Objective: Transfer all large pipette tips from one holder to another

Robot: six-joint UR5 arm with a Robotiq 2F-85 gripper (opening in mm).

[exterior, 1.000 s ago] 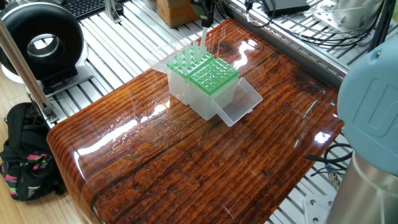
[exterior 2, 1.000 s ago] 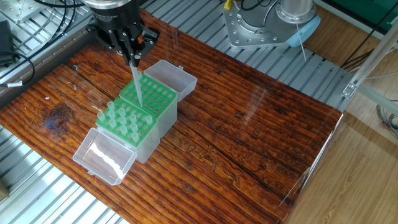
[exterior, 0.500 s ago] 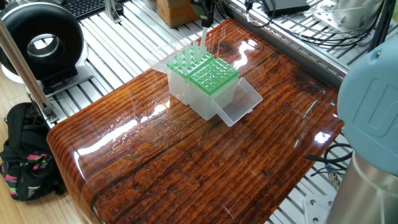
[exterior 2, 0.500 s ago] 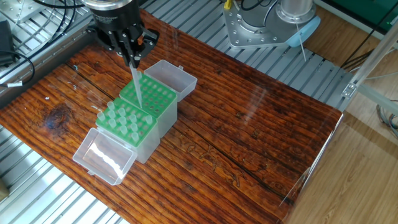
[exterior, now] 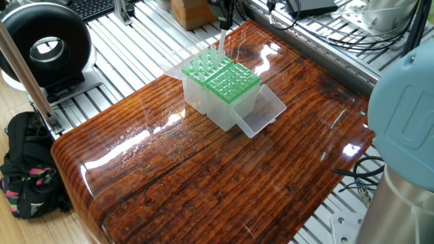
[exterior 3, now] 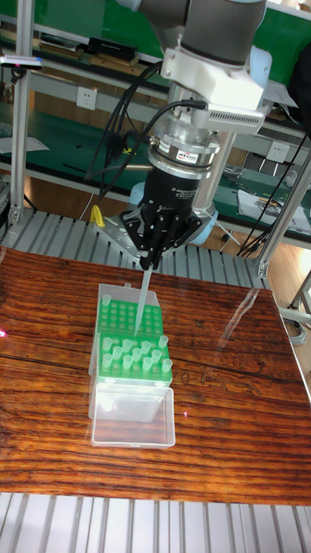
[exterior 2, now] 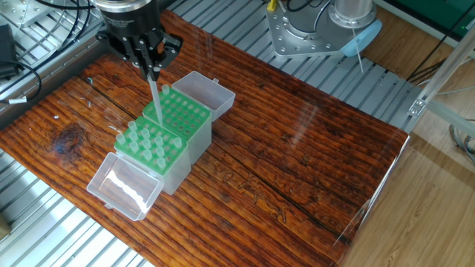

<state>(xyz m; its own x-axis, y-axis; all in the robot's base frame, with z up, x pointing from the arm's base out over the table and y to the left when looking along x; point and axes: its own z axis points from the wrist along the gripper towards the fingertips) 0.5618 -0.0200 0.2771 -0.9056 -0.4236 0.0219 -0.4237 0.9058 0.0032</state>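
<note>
Tip (exterior 2: 155, 101): a slender translucent plastic cone, judged very light, stiff but slick and easily tilted, best pinched at its wide upper end. Gripper (exterior 2: 149, 68) was closed on that end, the tip hanging point-down directly beneath it, over the back edge of the near green rack; the other tips (exterior 2: 146, 142) stood in the near rack, below and forward.

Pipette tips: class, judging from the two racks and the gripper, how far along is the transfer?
Late stage. Done: most, since the far green rack shows almost all holes empty. In hand: the gripper grips one large pipette tip, point down above the racks. Left: the tip in the gripper and the one still standing in the far rack are not yet moved.
</note>
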